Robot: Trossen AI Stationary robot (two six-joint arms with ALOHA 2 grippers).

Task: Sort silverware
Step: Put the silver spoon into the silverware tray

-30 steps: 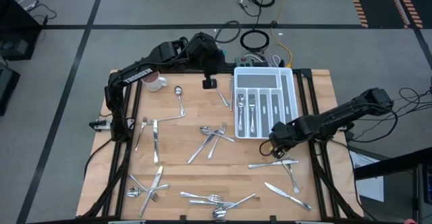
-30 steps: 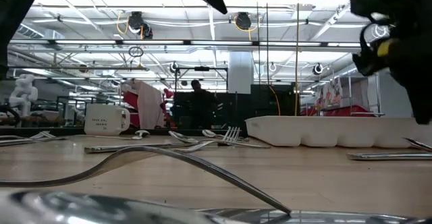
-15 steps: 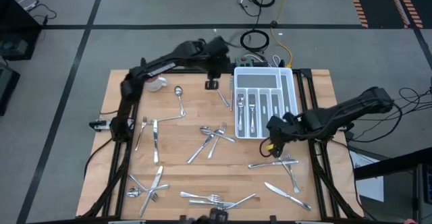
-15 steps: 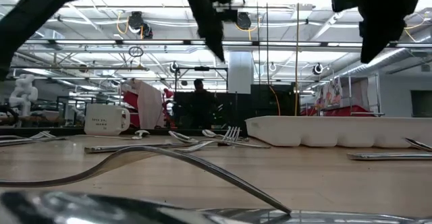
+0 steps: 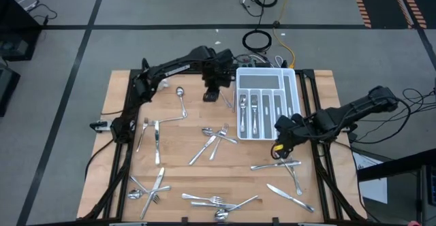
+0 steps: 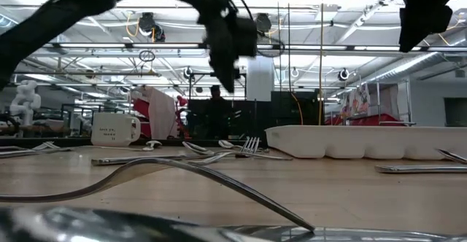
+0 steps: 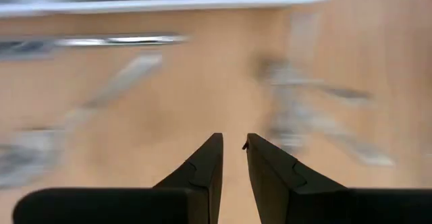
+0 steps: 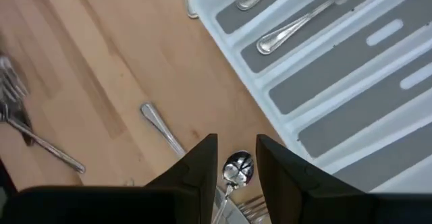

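Twenty-odd pieces of silverware (image 5: 214, 139) to sort: mostly loose across the wooden table (image 5: 122, 103), from 9 o'clock round through 6 to 4. Only a few already lying in the slots of the white tray (image 5: 266, 71) up at 1 o'clock.

Left gripper (image 5: 212, 93) at 12 o'clock of the table, just beside the tray's 9 o'clock wall. Hangs clear above the board in the low view. Fingers open to a narrow slit with nothing between them in its wrist view (image 7: 231, 137). Points down near two slim pieces (image 5: 225, 98) lying between it and the tray.

Right gripper (image 5: 281, 144) at 3 o'clock of the table, just off the tray's 5 o'clock corner, above a small crossed bunch of cutlery (image 5: 286, 163). Shows, in its wrist view, a spoon (image 8: 237, 169) in line with the gap between the two fingers. Not pinched, merely lying underneath.

Looks like the pick-up step on both sides, with sorting at an early stage.

Next, on the left: move over to the piece farther from the tray, straddle its handle crosswise, close, lift. On the right: pick up the spoon first, then carry it toward 12 o'clock to the slot matching its kind. Needs a low, level release so as not to bounce it into a neighbouring slot.
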